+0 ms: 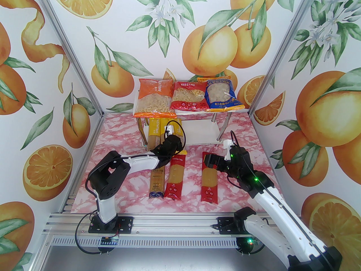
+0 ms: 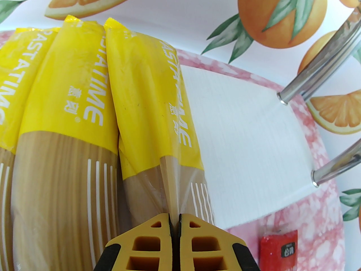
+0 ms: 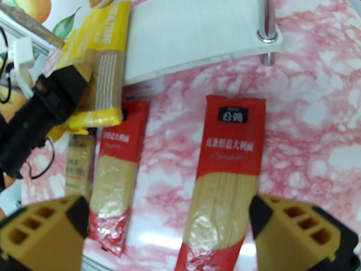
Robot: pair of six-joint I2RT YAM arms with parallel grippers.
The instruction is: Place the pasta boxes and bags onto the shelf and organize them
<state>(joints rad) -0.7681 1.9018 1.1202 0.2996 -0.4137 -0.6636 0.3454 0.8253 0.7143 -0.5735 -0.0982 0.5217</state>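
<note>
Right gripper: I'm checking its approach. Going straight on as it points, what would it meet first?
Probably the right-hand red spaghetti pack, lying flat ahead of the right gripper, jaws open; depth is unclear.

Glossy crinkled plastic film on spaghetti packs [image 3: 231, 162], matt white fine-ribbed shelf board [image 2: 248, 140], polished chrome legs [image 2: 318, 69], shiny marble-print counter [image 3: 310, 123].

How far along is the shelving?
Done: three bags atop the shelf, two yellow packs on its lower board. In hand: left gripper pinches the third yellow pack there; right gripper open above a red pack. Left: both red packs, dark blue pack.
</note>
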